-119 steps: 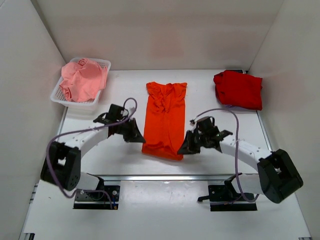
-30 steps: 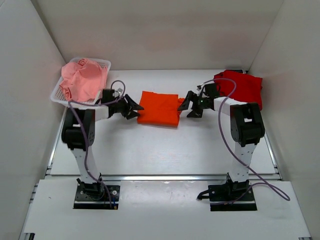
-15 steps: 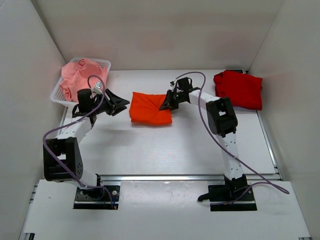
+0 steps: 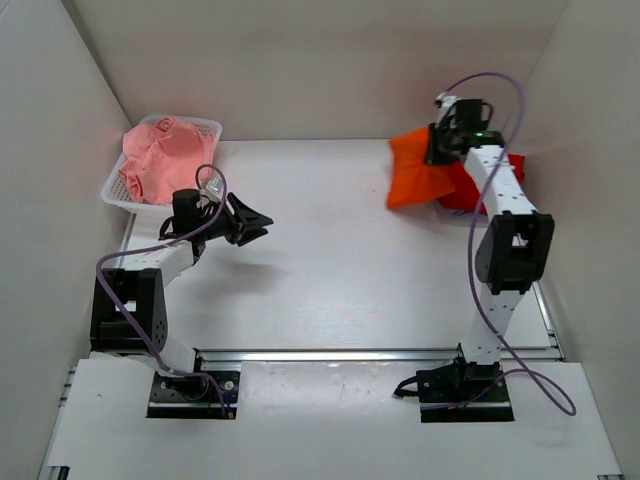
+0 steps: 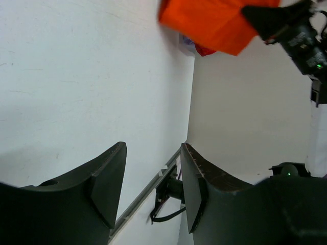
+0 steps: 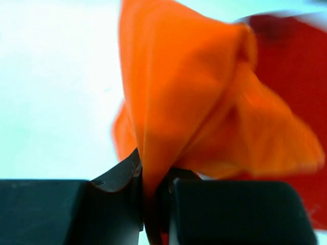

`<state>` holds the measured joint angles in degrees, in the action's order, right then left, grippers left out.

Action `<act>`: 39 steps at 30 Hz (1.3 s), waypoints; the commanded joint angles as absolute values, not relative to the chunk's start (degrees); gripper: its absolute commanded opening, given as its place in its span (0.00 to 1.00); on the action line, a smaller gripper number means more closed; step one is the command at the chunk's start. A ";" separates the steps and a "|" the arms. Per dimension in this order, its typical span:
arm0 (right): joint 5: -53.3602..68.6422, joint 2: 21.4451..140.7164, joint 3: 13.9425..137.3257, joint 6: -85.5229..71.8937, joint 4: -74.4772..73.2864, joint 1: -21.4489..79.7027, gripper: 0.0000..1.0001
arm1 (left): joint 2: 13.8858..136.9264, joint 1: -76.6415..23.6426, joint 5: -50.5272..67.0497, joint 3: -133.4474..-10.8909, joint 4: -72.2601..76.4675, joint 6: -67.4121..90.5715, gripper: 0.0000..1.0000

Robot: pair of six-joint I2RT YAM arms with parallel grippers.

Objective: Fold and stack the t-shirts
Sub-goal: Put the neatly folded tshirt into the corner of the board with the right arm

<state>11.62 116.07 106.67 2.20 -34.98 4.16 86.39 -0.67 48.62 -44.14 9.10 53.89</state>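
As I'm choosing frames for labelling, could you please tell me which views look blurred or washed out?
Top external: sharp, evenly lit. Left wrist: the bright orange cloth t-shirt slightly soft. Right wrist: that t-shirt and the darker red cloth t-shirt behind are blurred, the white table washed out.

Orange t-shirt [image 4: 415, 180]: bright, folded into a compact bundle, far right of the table. One edge is pinched between the closed jaws of the right gripper [image 4: 437, 150]. The cloth fans out from the pinch in loose, uneven folds and overlaps the near-left part of the red one.

Red t-shirt [image 4: 458, 195]: darker, lies flat in the far right corner, mostly hidden. It shows behind the orange cloth in the right wrist view.

Pink t-shirt [image 4: 160, 155]: pale, unfolded, crumpled in a heap in the white mesh basket [image 4: 210, 128] at far left, spilling over its rim.
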 commanded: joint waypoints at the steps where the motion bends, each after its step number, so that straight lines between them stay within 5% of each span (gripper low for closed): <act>1: 12.56 109.34 109.33 7.82 -32.25 -3.82 0.00 | 86.57 -0.97 49.49 -43.94 10.63 52.91 0.57; 11: 23.20 129.79 138.85 10.37 -48.26 -21.17 0.00 | 88.15 -1.23 48.87 -45.17 8.79 51.51 0.57; 20: 18.91 135.88 139.92 10.10 -44.74 -23.03 0.03 | 88.86 -2.20 46.85 -46.41 6.15 49.75 0.58; 23: 9.25 135.44 138.78 11.07 -43.16 -20.84 0.15 | 89.56 -2.81 46.93 -46.67 5.80 49.83 0.58; 29: -9.20 132.11 137.12 10.46 -41.75 -18.02 0.59 | 89.65 -2.99 45.70 -47.20 5.19 49.22 0.65; 30: -10.79 131.49 136.94 10.28 -41.66 -17.58 0.63 | 89.47 -2.81 45.79 -47.89 4.49 49.31 0.69; 32: -19.03 127.55 134.49 9.06 -40.70 -16.18 0.65 | 88.43 -3.34 43.87 -48.69 2.21 47.04 0.99; 34: -27.72 123.16 130.28 8.44 -38.34 -14.25 0.99 | 87.28 -3.60 41.33 -51.67 -3.74 43.10 0.99; 39: -35.33 104.62 108.75 7.39 -25.51 -9.33 0.99 | 85.96 -3.43 37.88 -55.72 -15.10 32.35 0.99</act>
<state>-25.61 117.14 114.76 8.97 -36.12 -12.01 89.12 -3.38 40.27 -52.93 -6.96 40.51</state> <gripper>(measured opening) 0.992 0.984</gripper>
